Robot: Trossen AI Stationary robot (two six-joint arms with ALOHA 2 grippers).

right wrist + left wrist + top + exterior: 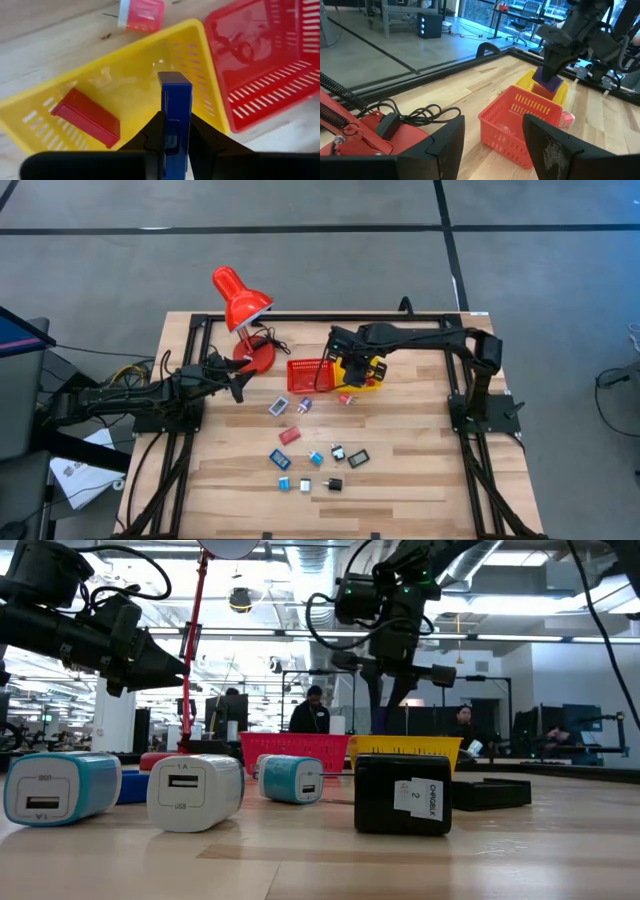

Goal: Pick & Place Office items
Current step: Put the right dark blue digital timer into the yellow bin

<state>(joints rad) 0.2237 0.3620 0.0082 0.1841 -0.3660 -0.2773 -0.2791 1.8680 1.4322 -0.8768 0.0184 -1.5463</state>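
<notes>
Right pincer (175,131) clamps blue piece (175,107) above yellow basket (60,95) | left pincer (492,137) agape, level beside lamp (243,315)

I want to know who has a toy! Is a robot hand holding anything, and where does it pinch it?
The right gripper pinches a blue block by its upper end, above the yellow basket. The left gripper is open, holding nothing.

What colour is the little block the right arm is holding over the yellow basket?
Blue: the block is pinched in the right gripper, clearest in the right wrist view.
</notes>
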